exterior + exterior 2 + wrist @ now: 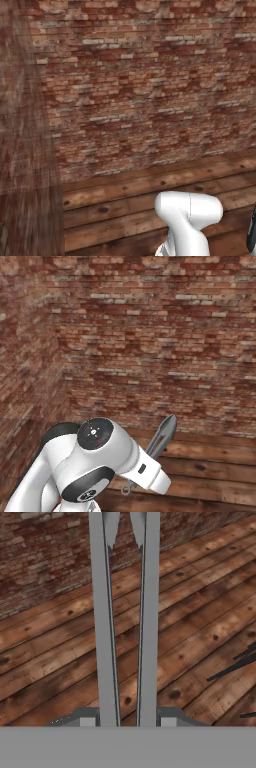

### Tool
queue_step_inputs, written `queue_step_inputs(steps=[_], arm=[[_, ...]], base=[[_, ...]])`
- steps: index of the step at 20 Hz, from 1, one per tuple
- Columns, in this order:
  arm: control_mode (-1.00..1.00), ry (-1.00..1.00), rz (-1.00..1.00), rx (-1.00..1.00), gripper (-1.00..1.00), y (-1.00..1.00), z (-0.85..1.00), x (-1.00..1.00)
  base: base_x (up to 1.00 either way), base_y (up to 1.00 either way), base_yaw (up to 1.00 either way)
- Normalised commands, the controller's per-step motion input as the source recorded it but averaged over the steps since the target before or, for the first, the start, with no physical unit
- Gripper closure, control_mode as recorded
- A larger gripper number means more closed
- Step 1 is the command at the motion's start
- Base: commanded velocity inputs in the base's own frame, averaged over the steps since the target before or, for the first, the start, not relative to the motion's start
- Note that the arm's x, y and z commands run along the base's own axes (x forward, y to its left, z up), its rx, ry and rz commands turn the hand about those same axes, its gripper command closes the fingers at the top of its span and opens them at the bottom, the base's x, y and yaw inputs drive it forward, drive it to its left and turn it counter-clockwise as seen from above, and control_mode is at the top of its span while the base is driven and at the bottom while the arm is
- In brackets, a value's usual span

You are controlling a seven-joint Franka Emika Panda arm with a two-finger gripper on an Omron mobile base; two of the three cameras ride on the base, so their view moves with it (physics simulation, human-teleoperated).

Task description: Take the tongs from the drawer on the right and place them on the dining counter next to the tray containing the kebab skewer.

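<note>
The tongs (125, 612) are two long grey metal arms rising from between my fingertips, their pointed ends aimed at the brick wall. My gripper (127, 721) is shut on the tongs near their lower end. From the right base view the tongs (164, 439) stick up and out past the white wrist, above the wooden floor. A dark sliver at the right edge of the left base view (252, 230) may be part of them. The drawer, the dining counter, the tray and the kebab skewer are out of view.
A red-brown brick wall (150, 85) stands ahead and meets a second brick wall (25, 381) at a corner on the left. A plank wood floor (190, 622) lies below. The arm's white elbow (189, 212) rises in the foreground.
</note>
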Motion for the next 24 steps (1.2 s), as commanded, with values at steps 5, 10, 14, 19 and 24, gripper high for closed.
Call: queue_step_inputs(steps=[5, 10, 14, 19, 24], arm=[[1.00, 0.00, 0.00, 0.00, 1.00, 0.00, 0.00, 0.00], [1.00, 0.00, 0.00, 0.00, 1.00, 0.00, 0.00, 0.00], [1.00, 0.00, 0.00, 0.00, 1.00, 0.00, 0.00, 0.00], [1.00, 0.00, 0.00, 0.00, 1.00, 0.00, 0.00, 0.00], [1.00, 0.00, 0.00, 0.00, 1.00, 0.00, 0.00, 0.00]], base=[[0.49, 0.00, -0.78], [0.44, 0.00, -0.82], [0.46, 0.00, -0.83], [0.61, 0.07, -0.77], [0.61, 0.27, -0.74]])
